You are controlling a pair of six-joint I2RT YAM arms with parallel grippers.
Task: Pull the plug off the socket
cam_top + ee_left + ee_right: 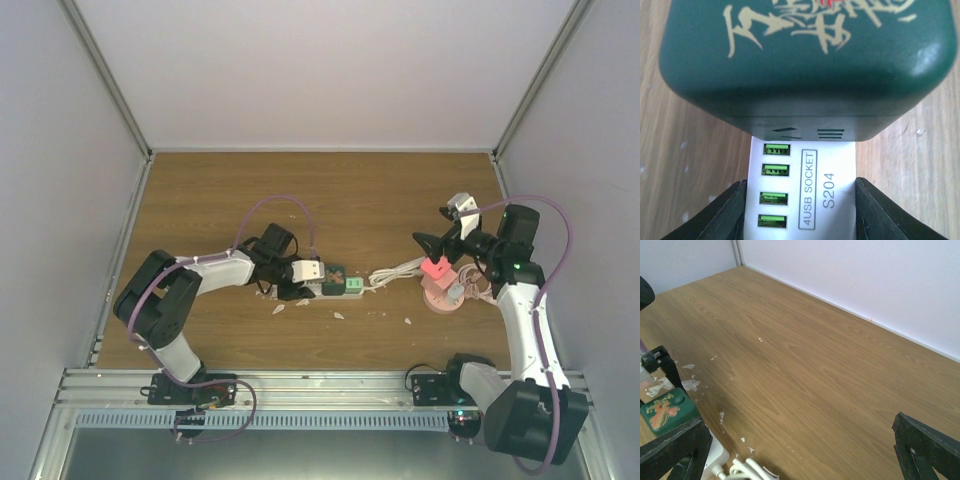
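A dark green plug (805, 60) with gold writing sits plugged into a white socket strip (805, 190) that has green USB ports. My left gripper (802, 215) is shut on the strip's sides just behind the plug, with both black fingers (725, 215) touching it. In the top view the plug (333, 273) and strip (322, 290) lie mid-table at the left gripper (300, 285). My right gripper (437, 228) hangs open above the table to the right and holds nothing. The right wrist view shows the plug (667, 412) far left of the right gripper (800, 450).
A coiled white cable (395, 272) runs from the strip's right end towards a pink stand (440, 290) under the right arm. Small white flakes (340, 315) lie on the wooden table (330, 190). White walls enclose the table on three sides.
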